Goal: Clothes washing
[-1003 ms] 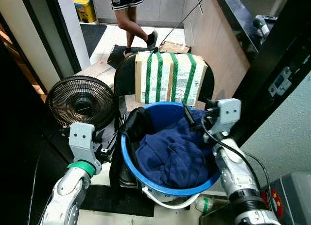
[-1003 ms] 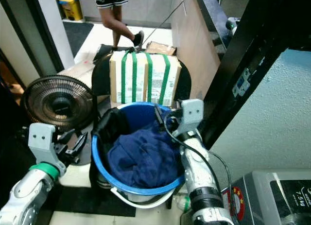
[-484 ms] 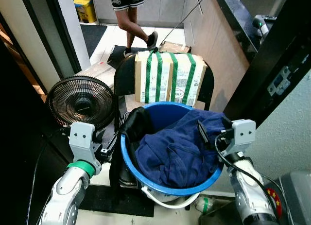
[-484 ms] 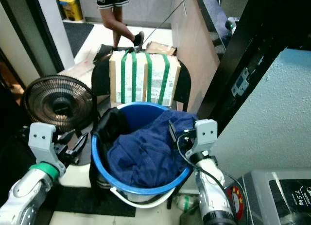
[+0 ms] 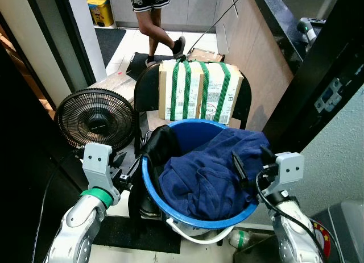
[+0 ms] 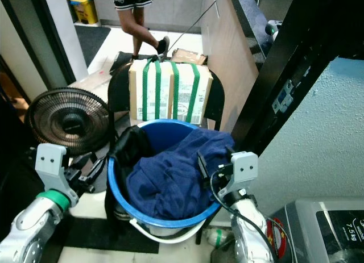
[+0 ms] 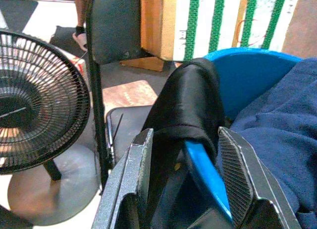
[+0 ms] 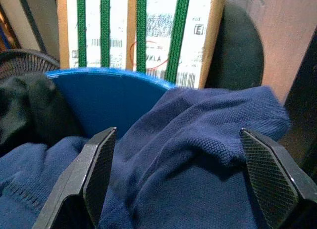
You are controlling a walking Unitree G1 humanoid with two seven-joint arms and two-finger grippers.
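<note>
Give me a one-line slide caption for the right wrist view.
Open right gripper poised over a navy knit garment spilling over the blue bucket rim, before a green-strapped cardboard box.

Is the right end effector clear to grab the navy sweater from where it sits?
Probably yes: the right end effector is open at the blue bucket's rim, the navy sweater lying between its fingers, unobstructed.

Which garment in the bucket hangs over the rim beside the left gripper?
The black garment, draped over the blue bucket's rim between the left gripper's open fingers; the navy sweater fills the rest.
</note>
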